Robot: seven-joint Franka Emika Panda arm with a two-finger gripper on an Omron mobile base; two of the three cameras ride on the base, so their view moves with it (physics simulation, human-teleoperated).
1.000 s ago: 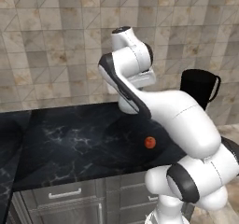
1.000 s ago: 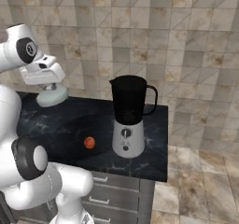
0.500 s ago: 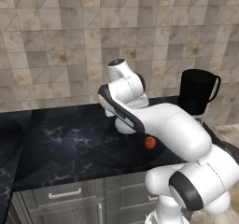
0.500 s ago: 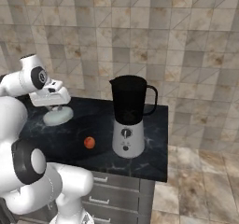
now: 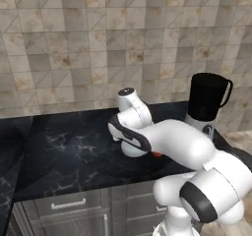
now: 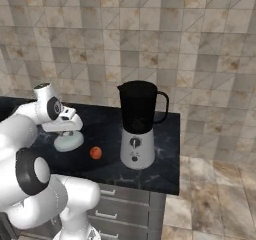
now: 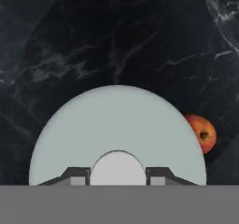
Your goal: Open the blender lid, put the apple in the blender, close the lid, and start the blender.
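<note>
The blender [image 6: 138, 129] stands on the black counter, its dark jar [image 5: 206, 101] open at the top. The pale blender lid [image 6: 68, 142] is held just above the counter left of the blender, and my gripper [image 6: 67, 132] is shut on its knob from above. In the hand view the lid [image 7: 116, 129] spreads under my gripper [image 7: 117, 174], with the fingers [image 7: 77, 174] on either side of the knob. The red-orange apple [image 6: 95, 153] sits on the counter between lid and blender, close beside the lid's edge [image 7: 201, 133]. My arm hides most of the apple [image 5: 156, 155] in the left base view.
The black marble counter [image 6: 165, 129] ends just right of the blender, with a floor drop beyond. Grey drawers [image 5: 64, 208] run below its front edge. A tiled wall [image 6: 150, 44] backs the counter. Bare counter stretches to the left [image 5: 64, 146].
My arm has come down with the lid, from well above the counter to just above it, left of the apple. Blender and apple have not moved.
</note>
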